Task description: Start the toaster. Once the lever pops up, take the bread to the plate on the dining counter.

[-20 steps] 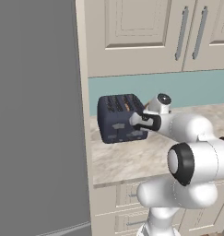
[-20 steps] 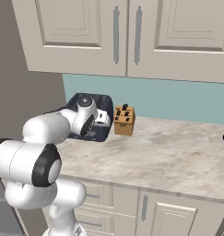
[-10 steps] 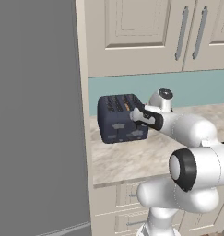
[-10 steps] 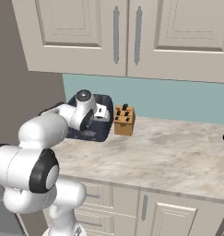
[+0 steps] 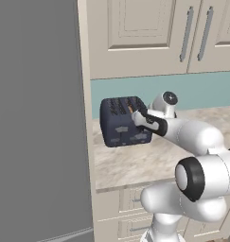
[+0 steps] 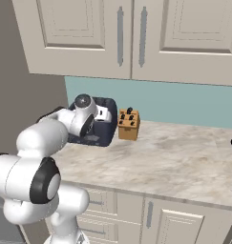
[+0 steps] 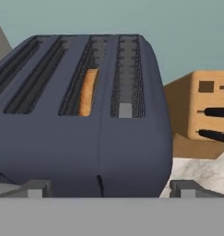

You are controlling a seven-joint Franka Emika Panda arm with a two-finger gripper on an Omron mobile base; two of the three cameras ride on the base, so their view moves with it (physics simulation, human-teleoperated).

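Now my hand (image 7: pixel 111 188) hangs wide open just in front of the navy toaster (image 7: pixel 81 115) (bread (image 7: pixel 87 91) sunk in its third slot), knife block (image 7: pixel 203 113) at three o'clock.

The dark navy-blue boxy four-slot toaster (image 5: pixel 122 122) stands upright at the left end of the marbled counter (image 6: pixel 174 162). A thin golden-brown toast slice (image 7: pixel 87 91) sits inside its third slot.

A marbled beige counter (image 6: pixel 174 162) over cream cabinets (image 6: pixel 170 221) carries two things at its back, against the teal wall — the navy toaster (image 5: pixel 123 121) near the left end and the brown knife block (image 6: pixel 128 125) just beside it.
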